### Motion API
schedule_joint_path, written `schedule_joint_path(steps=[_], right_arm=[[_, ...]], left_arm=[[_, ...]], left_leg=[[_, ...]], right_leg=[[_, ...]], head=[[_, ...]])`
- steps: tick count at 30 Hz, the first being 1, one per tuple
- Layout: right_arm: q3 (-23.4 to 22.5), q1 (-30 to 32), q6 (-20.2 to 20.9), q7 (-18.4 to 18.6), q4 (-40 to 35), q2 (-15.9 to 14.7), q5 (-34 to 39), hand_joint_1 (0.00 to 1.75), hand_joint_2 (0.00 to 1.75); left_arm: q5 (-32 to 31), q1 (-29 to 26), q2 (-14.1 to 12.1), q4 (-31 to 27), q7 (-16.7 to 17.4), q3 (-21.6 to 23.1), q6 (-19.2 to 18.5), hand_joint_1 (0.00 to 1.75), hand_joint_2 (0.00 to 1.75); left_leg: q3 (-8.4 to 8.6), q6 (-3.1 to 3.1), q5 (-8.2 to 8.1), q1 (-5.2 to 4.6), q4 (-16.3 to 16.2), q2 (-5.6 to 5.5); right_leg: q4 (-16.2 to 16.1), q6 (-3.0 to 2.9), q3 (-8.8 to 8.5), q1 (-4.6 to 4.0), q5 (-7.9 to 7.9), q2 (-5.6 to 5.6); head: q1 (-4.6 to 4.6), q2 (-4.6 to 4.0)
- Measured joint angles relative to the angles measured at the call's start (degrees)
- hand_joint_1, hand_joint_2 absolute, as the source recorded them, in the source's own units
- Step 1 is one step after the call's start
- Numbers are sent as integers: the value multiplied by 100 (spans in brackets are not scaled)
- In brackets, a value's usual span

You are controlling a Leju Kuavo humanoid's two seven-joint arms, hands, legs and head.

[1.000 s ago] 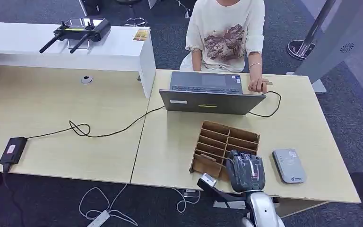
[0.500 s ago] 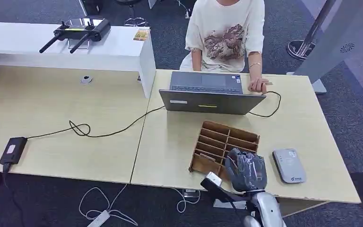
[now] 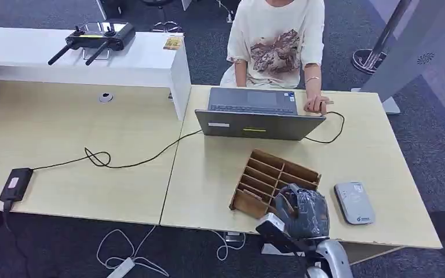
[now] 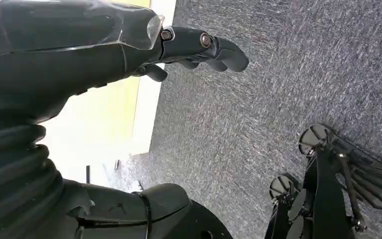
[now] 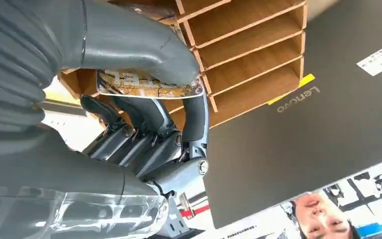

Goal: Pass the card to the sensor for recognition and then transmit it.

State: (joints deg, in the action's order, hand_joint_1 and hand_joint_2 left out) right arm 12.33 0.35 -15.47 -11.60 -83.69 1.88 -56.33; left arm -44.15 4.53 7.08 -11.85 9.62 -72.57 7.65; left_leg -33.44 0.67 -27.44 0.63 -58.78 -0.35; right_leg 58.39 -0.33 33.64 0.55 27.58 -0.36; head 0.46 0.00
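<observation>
My right hand point(image 3: 302, 212) hovers over the near right corner of the wooden card rack point(image 3: 269, 174). In the right wrist view its thumb point(image 5: 134, 45) and fingers point(image 5: 149, 134) pinch a patterned card point(image 5: 146, 84) just in front of the rack's slots point(image 5: 248, 55). The grey card sensor point(image 3: 354, 202) lies flat on the table to the right of the hand, apart from it. My left hand point(image 4: 79, 55) hangs over grey carpet beside the table edge, fingers loosely extended and holding nothing.
An open laptop point(image 3: 258, 123) stands behind the rack, and a person point(image 3: 275, 40) sits at it with a hand on the table. A black cable point(image 3: 127, 162) runs across the left table to a power brick point(image 3: 15, 184). A white shelf point(image 3: 81, 58) carries a controller.
My right hand has drawn back a little toward the table's near edge and rolled its wrist. The rack has turned slightly clockwise.
</observation>
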Motion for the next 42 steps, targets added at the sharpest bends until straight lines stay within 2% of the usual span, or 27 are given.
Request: schedule_joint_path(steps=[17,35,42], right_arm=[[-61,3,-11,-116,0,0,210,175,175],[-74,7,214,-577,-129,0,1382,175,175],[-90,7,221,-656,-127,0,1526,175,175]], left_arm=[[7,0,9,0,0,-4,50,0,175],[-2,1,15,0,0,-11,74,0,175],[-2,1,26,0,0,-24,79,0,175]], left_leg=[[0,0,0,0,0,0],[0,0,0,0,0,0],[0,0,0,0,0,0]], right_leg=[[0,0,0,0,0,0],[0,0,0,0,0,0],[0,0,0,0,0,0]], head=[[0,0],[0,0],[0,0]])
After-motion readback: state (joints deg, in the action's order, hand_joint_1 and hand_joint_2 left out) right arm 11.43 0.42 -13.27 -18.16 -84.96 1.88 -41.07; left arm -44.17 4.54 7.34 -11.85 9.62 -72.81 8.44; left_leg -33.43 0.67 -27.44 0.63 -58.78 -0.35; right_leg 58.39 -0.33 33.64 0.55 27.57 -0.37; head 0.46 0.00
